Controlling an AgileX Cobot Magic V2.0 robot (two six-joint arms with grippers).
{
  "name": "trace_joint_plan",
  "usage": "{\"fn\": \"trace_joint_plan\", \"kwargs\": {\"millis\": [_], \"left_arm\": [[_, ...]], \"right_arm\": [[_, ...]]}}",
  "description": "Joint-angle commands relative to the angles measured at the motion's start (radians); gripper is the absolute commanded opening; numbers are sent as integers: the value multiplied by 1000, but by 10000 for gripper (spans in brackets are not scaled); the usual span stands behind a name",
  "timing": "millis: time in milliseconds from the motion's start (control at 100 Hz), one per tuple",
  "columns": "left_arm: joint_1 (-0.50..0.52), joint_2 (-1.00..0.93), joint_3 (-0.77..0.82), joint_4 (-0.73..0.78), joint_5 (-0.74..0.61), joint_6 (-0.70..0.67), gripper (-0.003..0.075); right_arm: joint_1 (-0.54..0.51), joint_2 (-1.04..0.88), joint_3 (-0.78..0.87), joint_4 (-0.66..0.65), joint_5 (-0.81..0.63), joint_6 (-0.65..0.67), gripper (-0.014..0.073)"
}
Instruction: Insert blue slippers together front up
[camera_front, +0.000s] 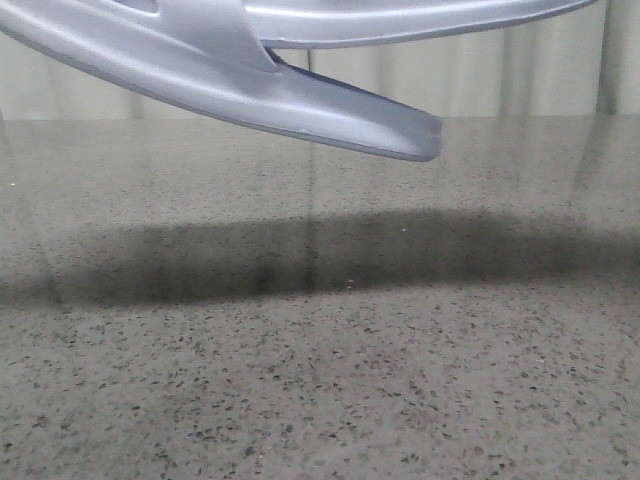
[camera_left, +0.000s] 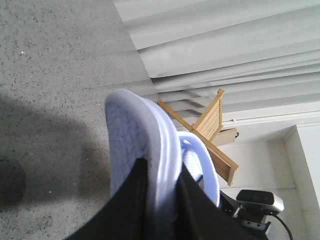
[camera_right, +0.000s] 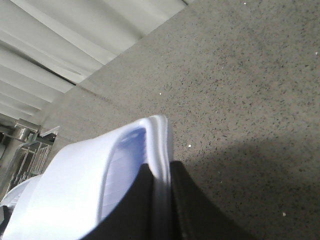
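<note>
Two pale blue slippers hang in the air near the top of the front view. One blue slipper slopes down to a tip on the right, and the other runs across above it, their ends overlapping. Neither gripper appears in that view. My left gripper is shut on the thick sole edge of a slipper, with the second slipper just behind it. In the right wrist view my right gripper is shut on the rim of a slipper, beside its wide strap and ribbed footbed.
The speckled grey table lies well below the slippers, with their long shadow across it. A wooden folding rack and a dark device show in the left wrist view. A wire rack stands beyond the table's edge.
</note>
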Motion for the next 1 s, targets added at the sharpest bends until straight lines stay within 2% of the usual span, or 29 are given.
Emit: {"fn": "trace_joint_plan", "kwargs": {"millis": [0, 210, 540, 840, 990], "left_arm": [[-22, -2, -34, -95, 240, -7, 16], [-25, -2, -34, -95, 263, -7, 16], [-69, -2, -34, -95, 263, -2, 16], [-69, -2, -34, -95, 263, -2, 16], [-69, -2, -34, -95, 263, 0, 16]], "right_arm": [[9, 30, -35, 145, 90, -103, -107], [9, 115, -35, 356, 160, -309, -107], [9, 224, -35, 605, 323, -555, -107], [92, 240, -35, 644, 314, -630, -107], [98, 240, -35, 644, 283, -662, -106]]}}
